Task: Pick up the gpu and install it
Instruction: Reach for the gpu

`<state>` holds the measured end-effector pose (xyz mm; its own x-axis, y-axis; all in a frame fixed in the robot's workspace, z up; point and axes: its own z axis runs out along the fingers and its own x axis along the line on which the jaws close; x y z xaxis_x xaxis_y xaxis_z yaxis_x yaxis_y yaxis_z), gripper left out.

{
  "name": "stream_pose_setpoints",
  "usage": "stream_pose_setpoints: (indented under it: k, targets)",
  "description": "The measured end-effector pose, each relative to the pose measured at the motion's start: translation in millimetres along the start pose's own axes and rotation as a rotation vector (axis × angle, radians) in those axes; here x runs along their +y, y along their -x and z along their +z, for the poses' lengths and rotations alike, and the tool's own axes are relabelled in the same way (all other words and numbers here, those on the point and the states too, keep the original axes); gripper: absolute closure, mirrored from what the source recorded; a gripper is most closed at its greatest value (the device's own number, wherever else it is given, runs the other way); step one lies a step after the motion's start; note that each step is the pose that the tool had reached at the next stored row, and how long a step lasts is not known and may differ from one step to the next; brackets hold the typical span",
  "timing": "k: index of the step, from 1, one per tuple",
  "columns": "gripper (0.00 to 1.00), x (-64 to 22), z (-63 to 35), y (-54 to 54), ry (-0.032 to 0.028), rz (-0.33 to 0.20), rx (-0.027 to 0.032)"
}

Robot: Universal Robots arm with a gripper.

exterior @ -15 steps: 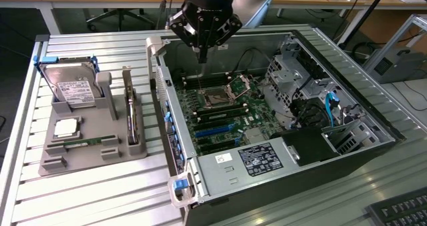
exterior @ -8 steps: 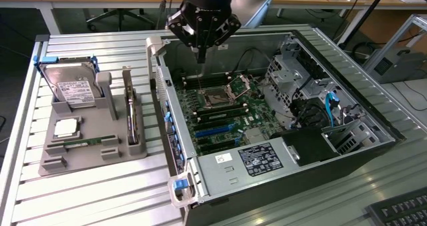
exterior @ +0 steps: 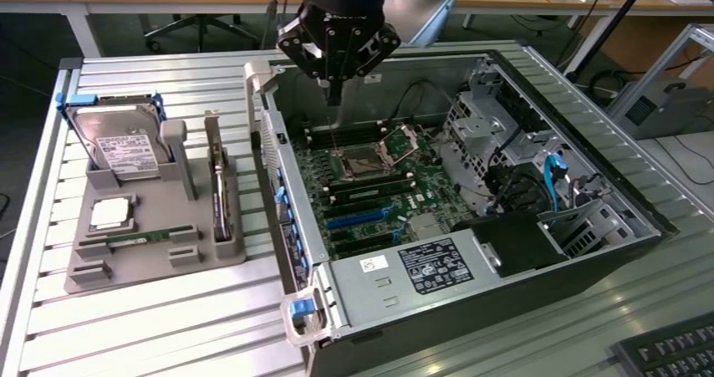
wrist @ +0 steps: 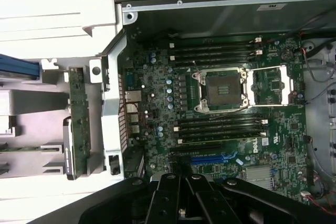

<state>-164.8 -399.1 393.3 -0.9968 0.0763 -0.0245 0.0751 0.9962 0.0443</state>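
At seven o'clock from the closed, empty black gripper (exterior: 333, 91) in the exterior view, the thin dark circuit-board gpu (exterior: 219, 185) is stood edgewise. It is judged light, stiff and fragile, and best pinched by its upper edge.

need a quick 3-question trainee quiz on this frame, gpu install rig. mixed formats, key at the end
1. True or false: the pincer holds the gpu.
2. Fill in: in the gray holder, the hard drive stands to the exterior view's ____ of the gpu.
3. The pincer hangs above: A) the hard drive B) the open computer case C) the gray holder.
Key: 1 false, the pincer is shut on nothing and the gpu stands on edge in the gray holder; 2 left; 3 B.
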Motion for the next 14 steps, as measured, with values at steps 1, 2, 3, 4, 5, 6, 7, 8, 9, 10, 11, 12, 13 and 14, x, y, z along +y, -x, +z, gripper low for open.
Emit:
stream_pose_setpoints:
  k: [1, 2, 3, 4, 5, 6, 7, 8, 9, 10, 11, 12, 13, 14]
  targets:
    - [0.89, -0.1, 0.0, -1.1, 0.0000, 0.000, 0.0000]
    - [0.89, -0.3, -0.1, -3.6, -0.0001, 0.000, 0.0000]
    - [0.89, -0.4, -0.1, -4.7, 0.0000, 0.000, 0.0000]
    - [0.89, -0.4, -0.2, -5.6, -0.0001, 0.000, 0.0000]
    - [0.89, -0.5, -0.2, -6.3, 0.0000, 0.000, 0.0000]
    - [0.89, -0.6, -0.2, -7.7, 0.0000, 0.000, 0.0000]
    - [0.89, -0.7, -0.3, -8.7, 0.0000, 0.000, 0.0000]
    - [0.89, -0.7, -0.3, -9.6, 0.0000, 0.000, 0.0000]
    - [0.89, -0.8, -0.3, -10.3, 0.0000, 0.000, 0.0000]
    - [0.89, -0.8, -0.3, -11.0, 0.0000, 0.000, 0.0000]
    - [0.89, -1.0, -0.4, -12.4, 0.0000, 0.000, 0.0000]
    - [0.89, -1.0, -0.4, -13.3, -0.0001, 0.000, 0.0000]
    - [0.89, -1.1, -0.4, -14.2, 0.0000, 0.000, 0.0000]
    - [0.89, -1.2, -0.4, -15.2, 0.0001, 0.000, 0.0000]
